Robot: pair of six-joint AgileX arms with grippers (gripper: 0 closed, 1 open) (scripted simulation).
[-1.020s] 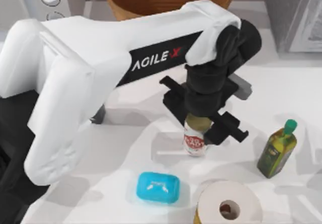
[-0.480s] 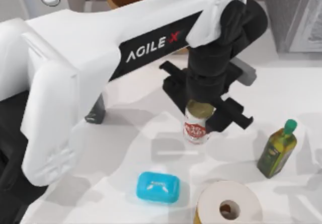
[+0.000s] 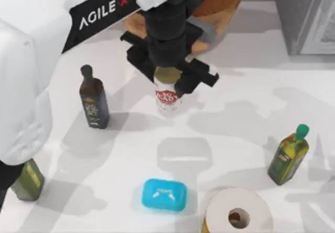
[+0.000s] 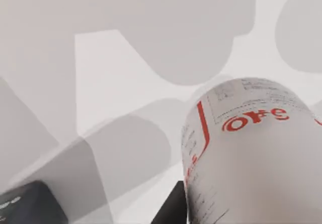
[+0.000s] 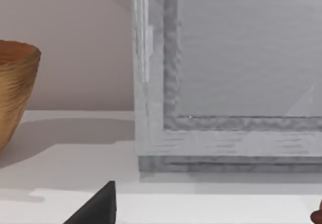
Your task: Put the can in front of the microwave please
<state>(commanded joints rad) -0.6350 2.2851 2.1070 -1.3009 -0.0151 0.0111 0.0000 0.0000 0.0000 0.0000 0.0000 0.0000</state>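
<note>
White with a red label and a dull gold top, the can [image 3: 168, 90] hangs pinched between the jaws of the left gripper [image 3: 170, 76], just in front of the wooden bowl [image 3: 222, 2] at the back of the worktop [image 3: 235, 123]; the left wrist view shows its label [image 4: 251, 148] close up, with pale worktop and shadows beneath it, so it seems to be lifted rather than standing. The step in hand looks like the carry. The microwave is hidden under the white arm at the top view's back left, so the next move probably calls for carrying on to the left, lowering the can upright onto bare worktop in front of the appliance, clear of the dark bottle [image 3: 93, 98], and then spreading the jaws. Compared with a second ago, the can has left its place above the blue soap bar [image 3: 164, 195] and gone back and to the left, and the arm's swing has uncovered the dark bottle. The paper roll [image 3: 238, 212] and the olive oil bottle [image 3: 288, 157] have not moved. The right gripper [image 5: 98, 206] is parked facing a darker grey appliance [image 5: 231, 73]; I cannot tell how its jaws stand.
</note>
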